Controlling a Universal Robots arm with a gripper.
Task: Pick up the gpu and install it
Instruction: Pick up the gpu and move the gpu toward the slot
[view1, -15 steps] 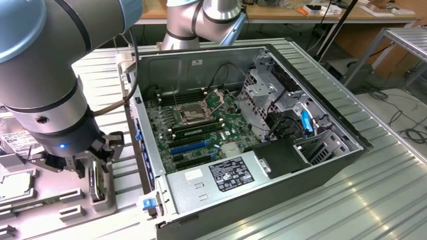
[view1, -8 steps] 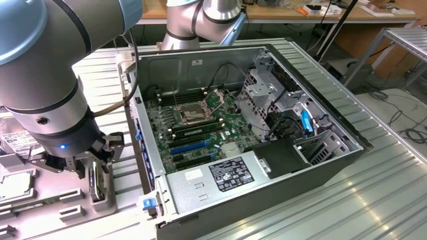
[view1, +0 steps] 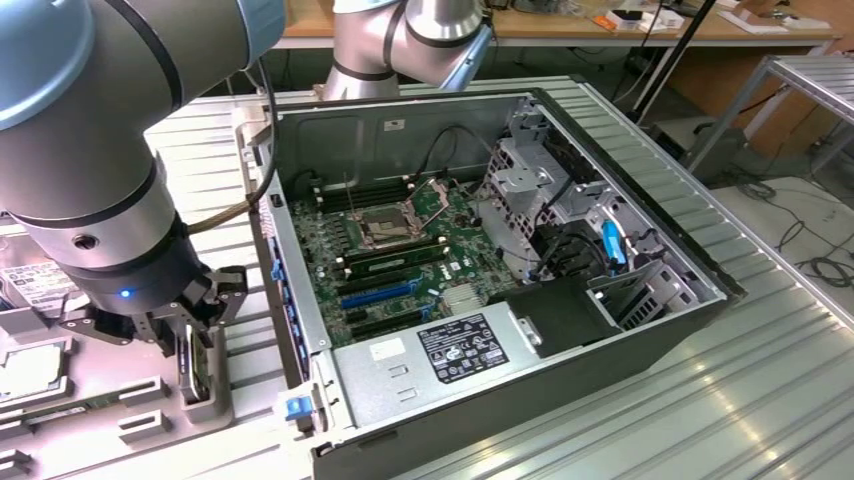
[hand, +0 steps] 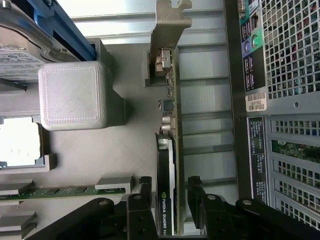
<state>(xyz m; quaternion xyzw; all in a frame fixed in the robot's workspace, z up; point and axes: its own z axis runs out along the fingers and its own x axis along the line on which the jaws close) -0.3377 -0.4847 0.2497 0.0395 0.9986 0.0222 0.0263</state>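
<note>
Workshop corner, metal table in front and wooden bench behind.

Pale ribbed sheet-metal table top (view1: 747, 400) in the foreground, streaked with bright reflections of overhead light toward the exterior view's right. Along the far edge, a light wooden workbench (view1: 561, 28) strewn with small items too small to identify. In front of it, a slim black pole (view1: 678, 55) on a slant. At the exterior view's right, a grey metal-framed table (view1: 801, 75) above pale floor (view1: 801, 215) crossed by loose dark cables (view1: 827, 268). Seen from the wrist, the same ribbed metal (hand: 205, 100), brightly lit.
</note>
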